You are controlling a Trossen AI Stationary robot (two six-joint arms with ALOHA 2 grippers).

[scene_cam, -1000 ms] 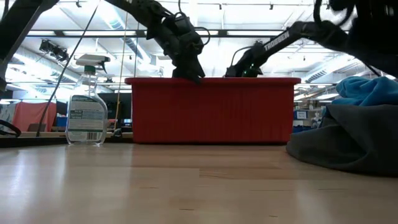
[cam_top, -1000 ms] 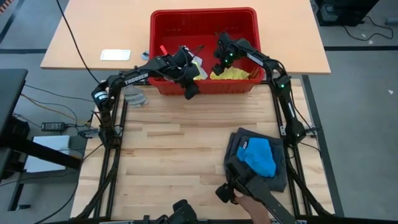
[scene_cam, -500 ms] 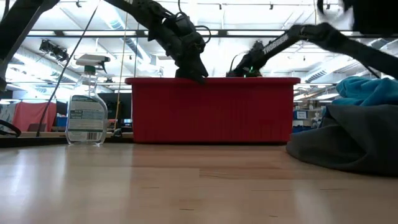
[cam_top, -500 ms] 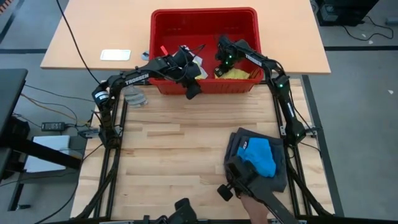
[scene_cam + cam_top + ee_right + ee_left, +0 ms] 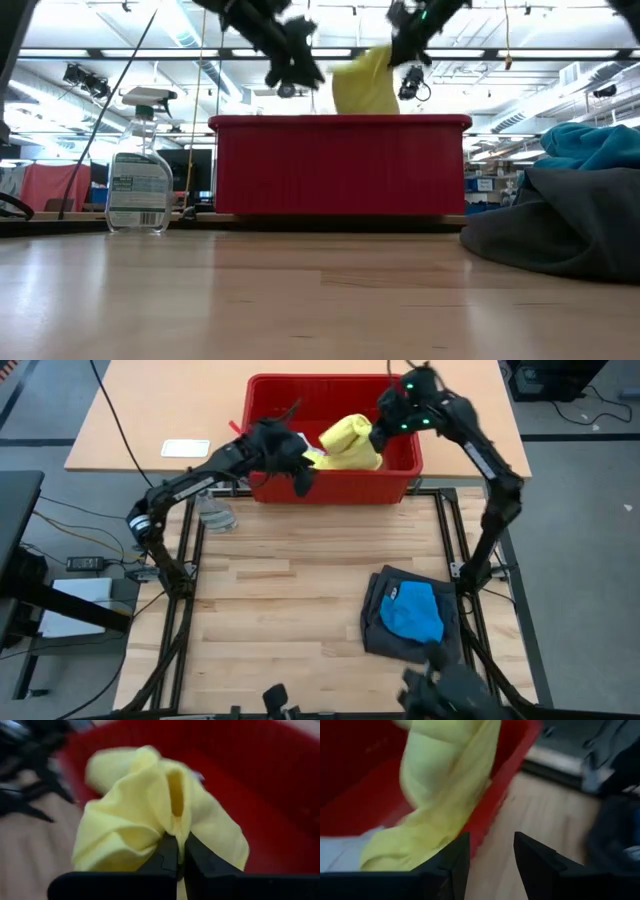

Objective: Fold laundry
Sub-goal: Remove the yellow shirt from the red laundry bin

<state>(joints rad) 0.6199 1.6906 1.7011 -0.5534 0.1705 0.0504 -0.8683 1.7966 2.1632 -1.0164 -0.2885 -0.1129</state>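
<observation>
Over the red basket [image 5: 335, 485], the left gripper [image 5: 298, 478] hangs parted and empty; the right gripper [image 5: 385, 428] pinches one yellow shirt [image 5: 350, 447]. One bright blue piece [image 5: 415, 610] tops seemingly one dark grey shorts [image 5: 385, 632] on the wooden table [image 5: 270, 630].

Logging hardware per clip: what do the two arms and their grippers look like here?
Both arms are slim, dark and jointed. The right arm has small green lights near its wrist. The left gripper and right gripper each have two flat, dark fingers. White TROSSEN lettering is readable on the arms.
</observation>
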